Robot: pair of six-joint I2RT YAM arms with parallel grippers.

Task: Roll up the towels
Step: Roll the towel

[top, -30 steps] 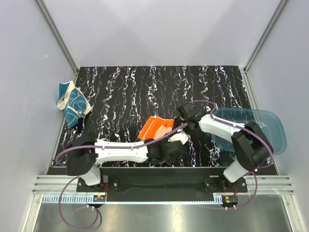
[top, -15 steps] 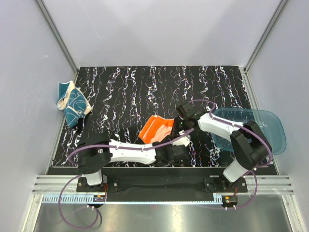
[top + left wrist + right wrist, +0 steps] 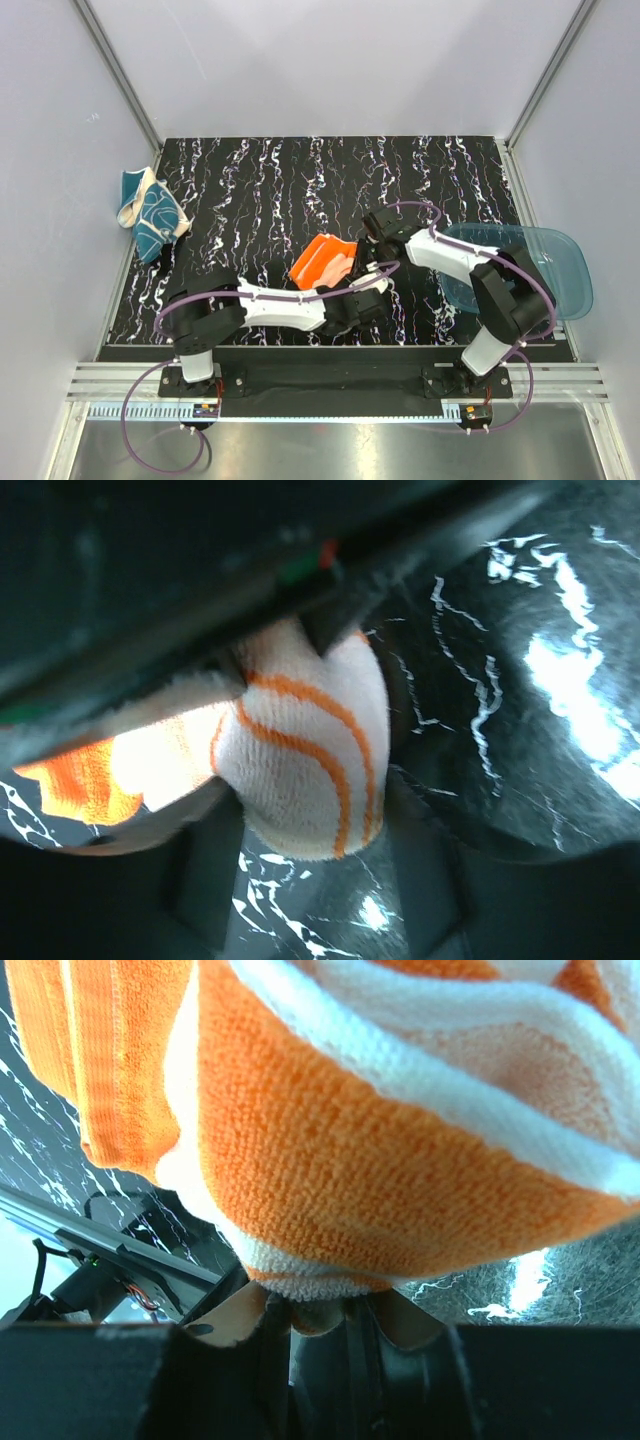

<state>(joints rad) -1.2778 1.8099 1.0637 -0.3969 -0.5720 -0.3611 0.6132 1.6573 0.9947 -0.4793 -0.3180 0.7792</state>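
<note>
Orange towel (image 3: 322,262) is met by both grippers on the black marbled table (image 3: 260,180).
The teal towel (image 3: 150,215) is seen bunched well to the left of the left gripper (image 3: 358,288). A rounded fold of the orange towel is cradled between that gripper's fingers, but a grip cannot be told. The towel's edge is pinched in the right gripper (image 3: 318,1315), jaws narrow. The blue tray (image 3: 560,270) is seen to its right.

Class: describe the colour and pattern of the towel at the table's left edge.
Teal towel with white swirls, cream underside; top view shows it best.
</note>
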